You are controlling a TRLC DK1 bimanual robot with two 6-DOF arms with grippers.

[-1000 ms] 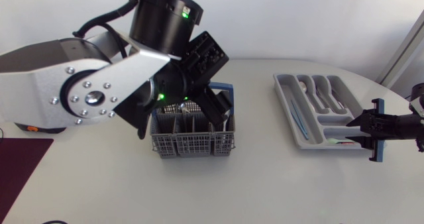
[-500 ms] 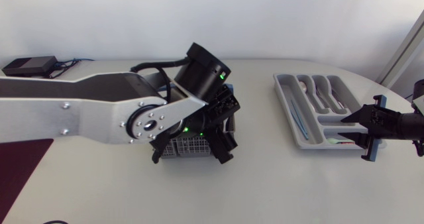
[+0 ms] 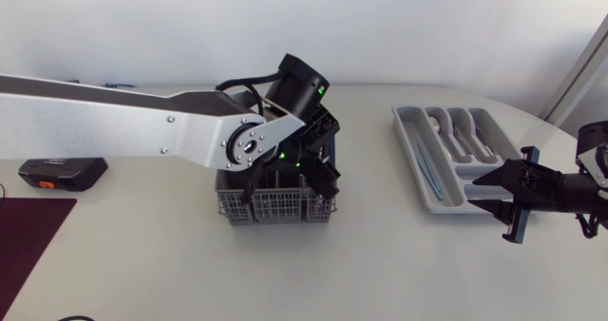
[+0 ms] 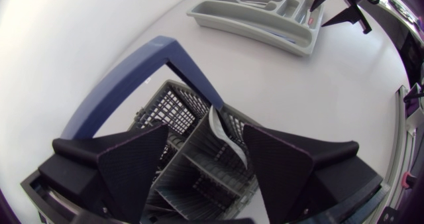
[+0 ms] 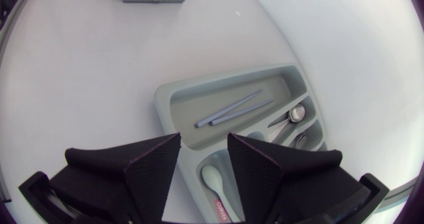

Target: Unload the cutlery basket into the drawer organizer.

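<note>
The basket (image 3: pixel 275 207) stands on the table (image 3: pixel 190 273) left of its middle. It is a grey mesh box split into compartments, with a blue handle (image 4: pixel 132 85) arched over it. One pale utensil (image 4: pixel 222 134) leans upright in a compartment on the far side of the basket from that handle.

The left gripper (image 3: pixel 309 160) hangs right over the basket, fingers pointing down into it. Its jaws are spread wide, one finger (image 4: pixel 132 164) on the handle side and the other finger (image 4: pixel 278 161) past the utensil. The utensil sits between them, nearer the second, and is not pinched from both sides. The left arm (image 3: pixel 142 126) stretches in flat across the table to reach the basket.

The organizer (image 3: pixel 404 141) lies well to the right of the basket, apart from it. It is a grey tray holding two thin blue sticks (image 5: pixel 232 108) in its long slot, spoons (image 5: pixel 295 112) in the narrow slots, and a pale spoon (image 5: pixel 212 181) in the end slot.

The right gripper (image 3: pixel 480 190) is on the far side of the organizer from the basket. It points back toward the basket with its tips over the organizer's end, jaws apart and holding nothing.
</note>
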